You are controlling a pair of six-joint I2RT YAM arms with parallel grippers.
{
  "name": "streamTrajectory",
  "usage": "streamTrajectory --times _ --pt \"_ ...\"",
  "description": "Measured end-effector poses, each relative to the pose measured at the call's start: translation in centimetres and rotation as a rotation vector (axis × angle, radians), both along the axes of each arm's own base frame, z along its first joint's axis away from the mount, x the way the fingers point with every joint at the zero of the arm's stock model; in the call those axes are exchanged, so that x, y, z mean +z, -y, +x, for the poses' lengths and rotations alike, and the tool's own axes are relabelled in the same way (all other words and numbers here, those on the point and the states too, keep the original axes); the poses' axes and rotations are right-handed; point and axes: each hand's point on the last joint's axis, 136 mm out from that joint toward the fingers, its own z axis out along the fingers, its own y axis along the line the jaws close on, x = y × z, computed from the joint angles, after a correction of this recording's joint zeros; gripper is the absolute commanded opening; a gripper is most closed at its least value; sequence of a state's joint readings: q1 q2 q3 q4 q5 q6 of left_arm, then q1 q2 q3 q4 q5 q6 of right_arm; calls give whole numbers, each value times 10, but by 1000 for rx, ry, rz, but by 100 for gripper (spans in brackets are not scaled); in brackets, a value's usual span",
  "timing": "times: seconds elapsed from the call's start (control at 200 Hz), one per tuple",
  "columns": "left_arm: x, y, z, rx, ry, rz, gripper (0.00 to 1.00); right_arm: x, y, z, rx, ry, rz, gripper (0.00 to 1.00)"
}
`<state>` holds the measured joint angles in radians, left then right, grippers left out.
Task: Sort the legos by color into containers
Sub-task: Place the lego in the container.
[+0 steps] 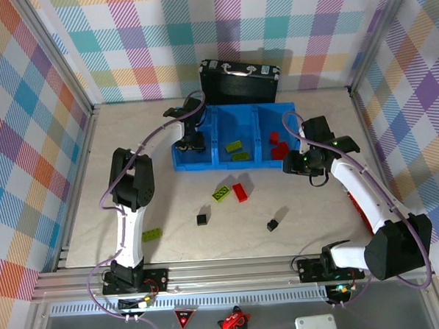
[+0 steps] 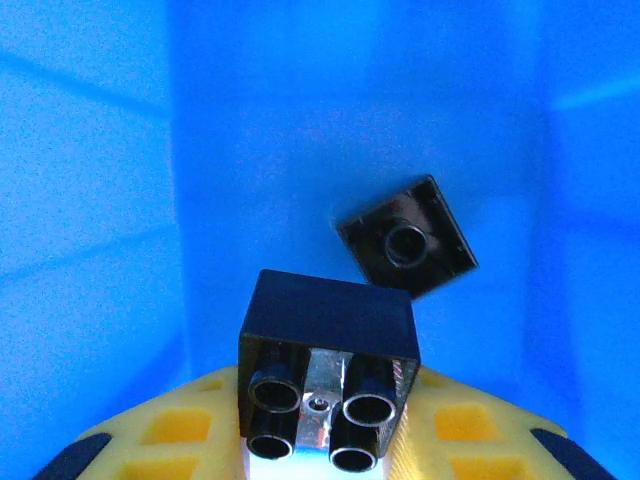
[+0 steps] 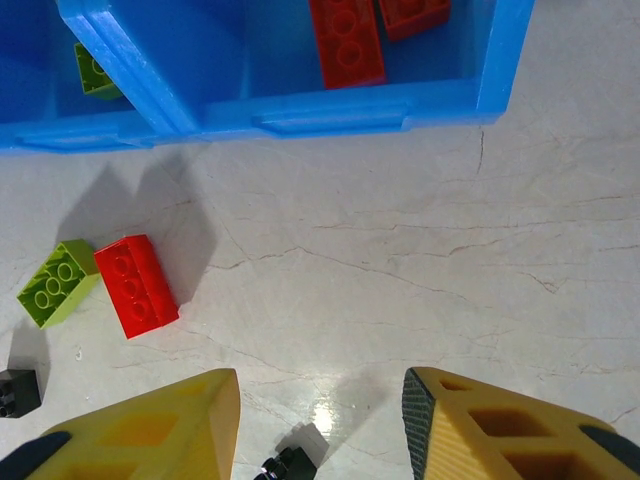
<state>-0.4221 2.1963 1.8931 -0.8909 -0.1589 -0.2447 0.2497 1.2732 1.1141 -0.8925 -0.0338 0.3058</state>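
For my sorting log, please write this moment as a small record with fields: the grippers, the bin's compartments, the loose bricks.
left gripper: shut on small black plastic cube, inside left compartment of blue plastic bin
right gripper: open, above pale table
middle compartment: lime-green oblong bricks
right compartment: red oblong bricks
loose on table: two green bricks, one red brick, two black cubes

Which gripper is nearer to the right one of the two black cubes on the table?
Right. The right gripper hangs open high above the table; the left gripper is away inside the bin, holding a second cube.
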Motion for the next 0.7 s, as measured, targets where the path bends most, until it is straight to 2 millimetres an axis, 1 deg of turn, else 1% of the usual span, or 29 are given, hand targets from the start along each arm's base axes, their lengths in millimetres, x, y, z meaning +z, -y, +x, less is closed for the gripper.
streamTrajectory --times 0.265,0.575,0.7 --pt "-21 0 11 8 -25 41 28 -4 2 -7 0 -13 -3 49" --pt "-41 -3 9 9 -71 69 35 -7 2 -10 1 -19 -3 49" --pt "-42 -3 8 7 -74 69 40 -7 2 -11 2 -19 0 49"
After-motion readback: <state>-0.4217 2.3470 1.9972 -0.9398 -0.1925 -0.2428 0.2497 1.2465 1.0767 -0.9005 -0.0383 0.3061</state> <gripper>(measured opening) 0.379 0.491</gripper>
